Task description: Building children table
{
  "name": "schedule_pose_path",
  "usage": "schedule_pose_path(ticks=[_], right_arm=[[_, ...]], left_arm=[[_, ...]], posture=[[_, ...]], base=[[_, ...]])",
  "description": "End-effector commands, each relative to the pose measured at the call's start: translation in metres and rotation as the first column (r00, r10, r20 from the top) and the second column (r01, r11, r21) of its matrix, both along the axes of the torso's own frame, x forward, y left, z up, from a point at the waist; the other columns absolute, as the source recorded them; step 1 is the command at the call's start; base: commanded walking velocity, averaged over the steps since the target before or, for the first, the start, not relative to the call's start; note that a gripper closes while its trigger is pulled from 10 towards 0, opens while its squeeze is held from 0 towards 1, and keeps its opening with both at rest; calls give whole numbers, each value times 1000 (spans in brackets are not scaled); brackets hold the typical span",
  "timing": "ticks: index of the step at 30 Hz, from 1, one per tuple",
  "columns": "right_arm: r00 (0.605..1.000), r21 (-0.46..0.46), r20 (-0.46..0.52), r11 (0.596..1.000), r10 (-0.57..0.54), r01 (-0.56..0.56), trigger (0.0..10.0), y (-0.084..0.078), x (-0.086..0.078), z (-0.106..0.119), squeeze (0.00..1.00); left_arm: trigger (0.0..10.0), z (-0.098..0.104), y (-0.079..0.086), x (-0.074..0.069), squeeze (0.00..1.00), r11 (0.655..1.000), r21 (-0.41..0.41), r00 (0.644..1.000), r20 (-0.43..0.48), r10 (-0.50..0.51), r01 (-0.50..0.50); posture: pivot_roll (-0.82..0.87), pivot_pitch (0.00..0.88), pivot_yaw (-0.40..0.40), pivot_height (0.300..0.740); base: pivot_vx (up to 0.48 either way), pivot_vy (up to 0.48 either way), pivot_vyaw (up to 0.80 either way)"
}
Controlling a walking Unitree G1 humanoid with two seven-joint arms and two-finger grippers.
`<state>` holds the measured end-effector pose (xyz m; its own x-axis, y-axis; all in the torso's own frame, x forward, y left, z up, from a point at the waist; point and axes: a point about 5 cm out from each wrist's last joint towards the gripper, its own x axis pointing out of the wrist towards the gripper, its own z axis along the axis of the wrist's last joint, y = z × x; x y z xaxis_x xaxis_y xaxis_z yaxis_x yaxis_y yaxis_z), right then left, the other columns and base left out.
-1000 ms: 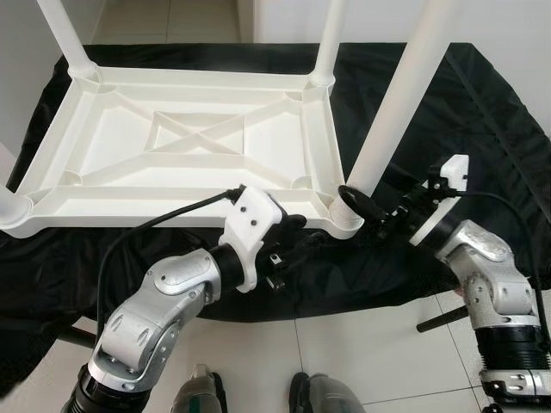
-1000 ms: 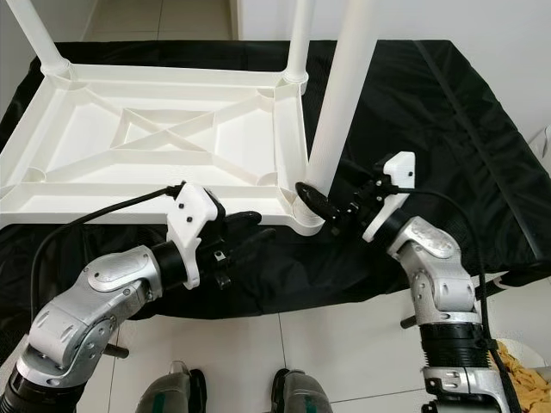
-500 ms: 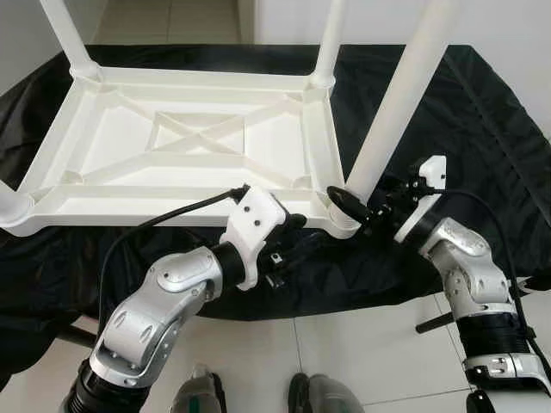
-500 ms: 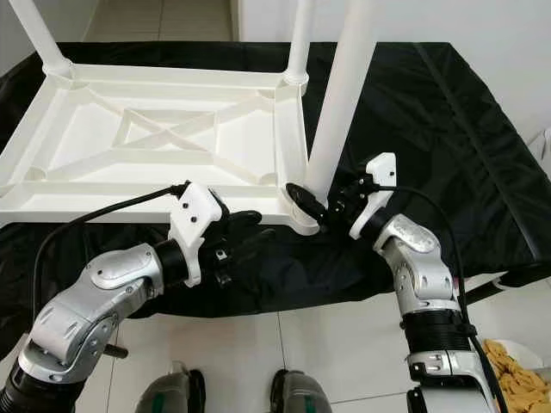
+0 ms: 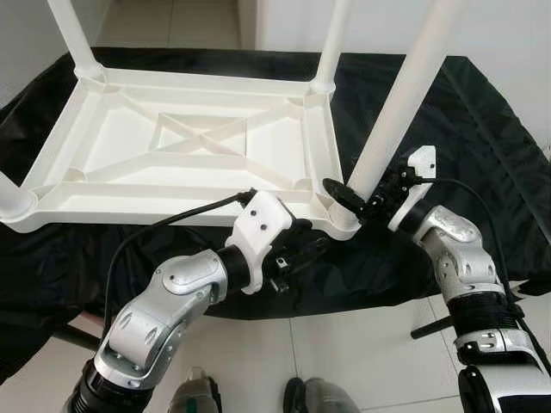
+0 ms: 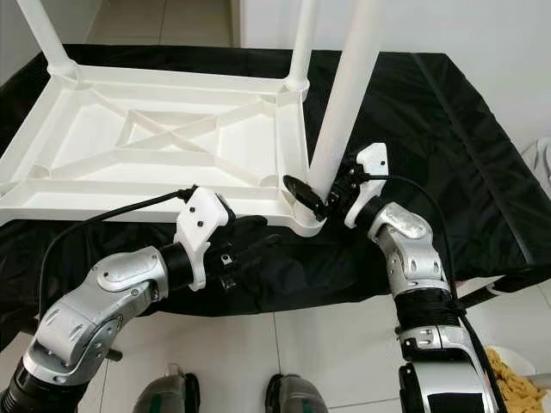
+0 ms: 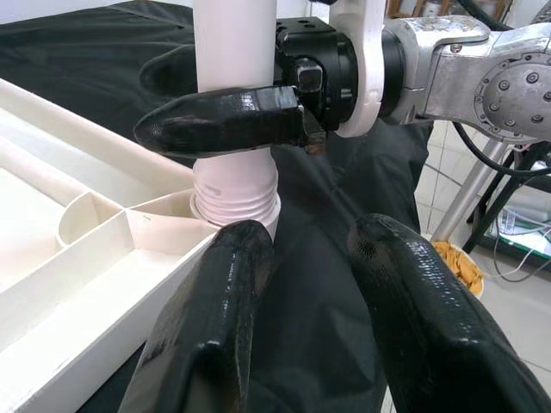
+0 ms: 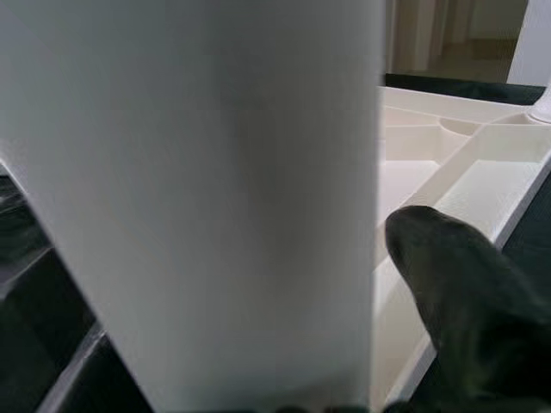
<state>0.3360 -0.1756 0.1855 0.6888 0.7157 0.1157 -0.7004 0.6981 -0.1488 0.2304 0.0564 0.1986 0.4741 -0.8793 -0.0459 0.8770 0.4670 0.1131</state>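
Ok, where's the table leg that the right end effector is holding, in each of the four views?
Left eye view: table leg, right of centre, slanting up.
Right eye view: just right of centre.
Left wrist view: top centre, threaded base in the corner socket.
Right wrist view: the close white column.
Shared landmark: the right end effector gripping it.

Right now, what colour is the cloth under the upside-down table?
Black. The cloth lies spread beneath the white table; the left eye view shows it best.
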Motion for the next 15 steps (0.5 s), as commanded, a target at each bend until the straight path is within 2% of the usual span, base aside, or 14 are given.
schedule_pose_path(ticks=[1,8,13,14,15], right_arm=[[1000,-21,-26,1000,-1,1,0,-2,1,-6,0],[997,-50,-77,998,-33,29,0,-9,1,-16,0],[994,-59,-77,996,-75,71,0,-15,1,-18,0],[992,-68,-64,992,-107,102,3608,-17,1,-17,0],[992,-68,-64,992,-107,102,3608,-17,1,-17,0]], left_arm=[[10000,0,-1,0,0,1000,5,1000,8,8,-8],[10000,1,-2,0,0,1000,5,1000,11,15,-15],[10000,1,-2,0,0,1000,6,1000,11,16,-16],[10000,1,-2,0,0,1000,6,1000,11,15,-15],[10000,1,-2,0,0,1000,6,1000,11,15,-15]], posture=[[72,94,-66,740],[76,100,-69,740],[76,100,-69,740],[70,103,-66,740],[70,103,-66,740]], base=[[0,0,0],[0,0,0],[0,0,0],[0,0,0],[0,0,0]])
